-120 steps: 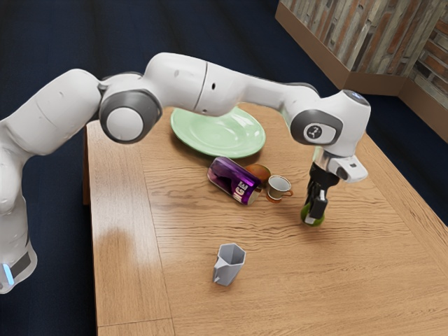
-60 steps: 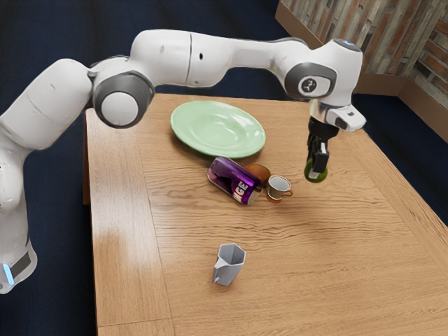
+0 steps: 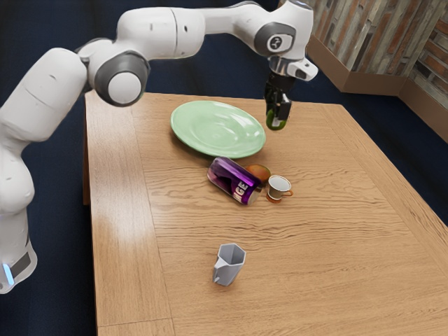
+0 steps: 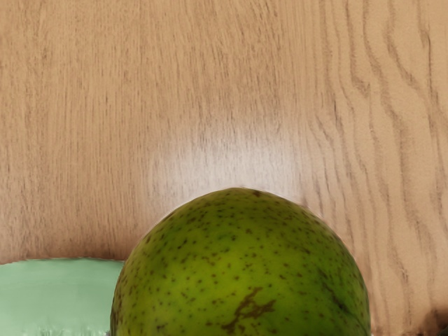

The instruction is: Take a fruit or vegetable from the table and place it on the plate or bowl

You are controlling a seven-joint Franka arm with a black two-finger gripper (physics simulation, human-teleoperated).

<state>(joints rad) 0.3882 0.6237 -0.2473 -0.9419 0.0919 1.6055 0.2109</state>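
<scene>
Held item: green fruit (image 4: 238,269), rounded, skin smooth with fine brown specks and 1 darker scar. Judged firm and of moderate weight. The curved, smooth sides could slide in a pinch, so the best hold is across the widest part, with pressure kept moderate to avoid bruising.

Gripper (image 3: 278,116): the 2 black fingers are closed narrowly onto the fruit (image 3: 274,125) from both sides, and it hangs below them in the air. How deep it sits between the fingers is hard to read from the exterior view; probably the upper half.

Next out from the hand: the green plate (image 4: 49,294). Its rim shows just beside the fruit, with bare table (image 4: 210,98) under most of it. In the exterior view the fruit hangs at the plate (image 3: 210,129) edge on the exterior view's right. Judgement: not yet over the plate's middle.

Farther off, well apart from the hand: a brown round item (image 3: 261,170), a small cup (image 3: 278,187) and a purple can (image 3: 234,180) lying on its side, clustered together. Nearest the camera stands a grey cup (image 3: 229,264).

Change over 1.0 s: the fruit was at table level, beyond the small cup toward the exterior view's right, with the fingers already on it. At 0.5 s ago it was lifted clear. It has now been carried higher and across to the plate's rim. The can, both cups, the brown item and the plate have not shifted.
</scene>
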